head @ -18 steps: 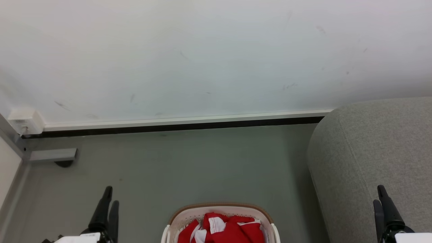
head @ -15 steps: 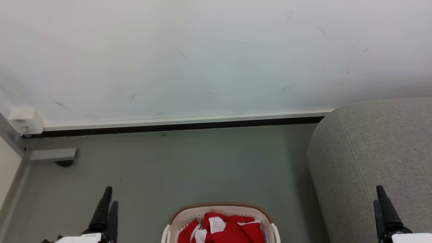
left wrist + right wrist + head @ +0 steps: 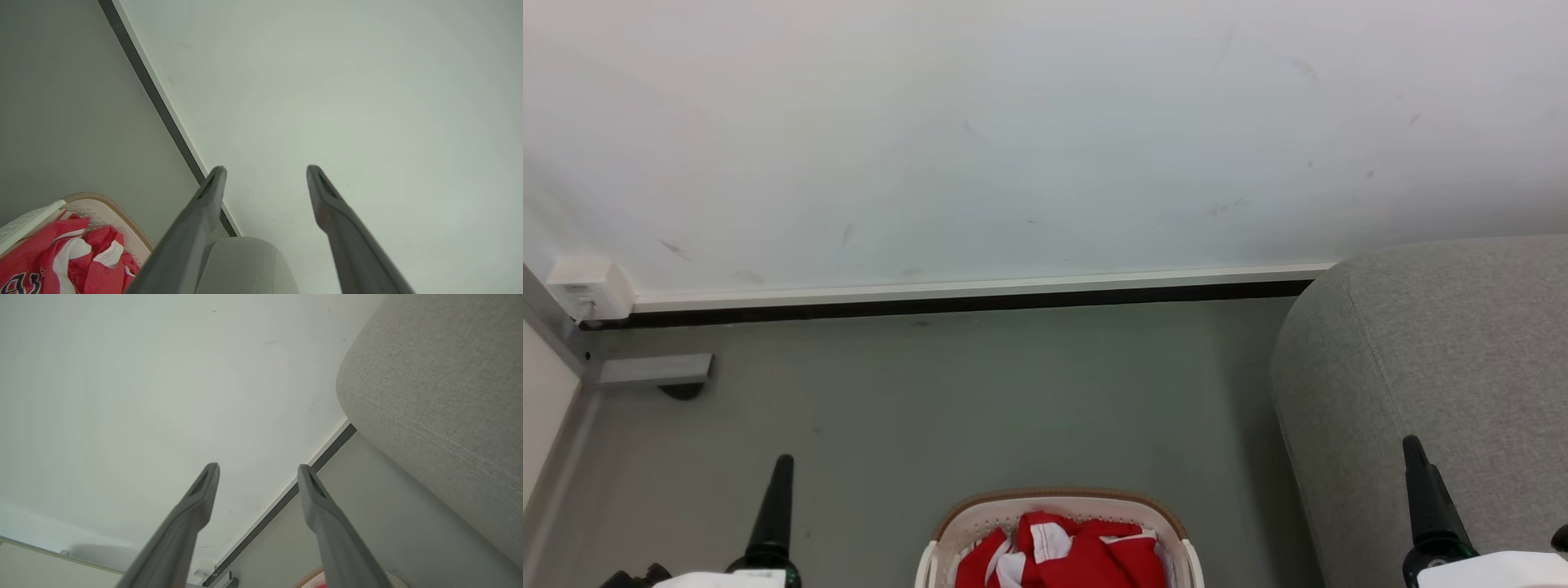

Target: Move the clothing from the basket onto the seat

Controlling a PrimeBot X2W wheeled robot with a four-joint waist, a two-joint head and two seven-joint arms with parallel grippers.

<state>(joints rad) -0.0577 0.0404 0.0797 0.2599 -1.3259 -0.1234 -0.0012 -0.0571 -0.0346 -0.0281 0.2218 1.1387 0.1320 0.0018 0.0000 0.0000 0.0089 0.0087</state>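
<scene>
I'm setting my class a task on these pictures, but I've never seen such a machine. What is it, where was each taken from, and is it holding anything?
It is a wheeled robot with two arms, each ending in a gripper with two long dark fingers. One picture looks down from its head camera; the other two look along each gripper's fingers from the wrists. On the grey floor stands a white laundry basket with red-and-white clothing inside. To the robot's right is a light-grey upholstered seat. The left gripper and right gripper are both open, holding nothing.
</scene>
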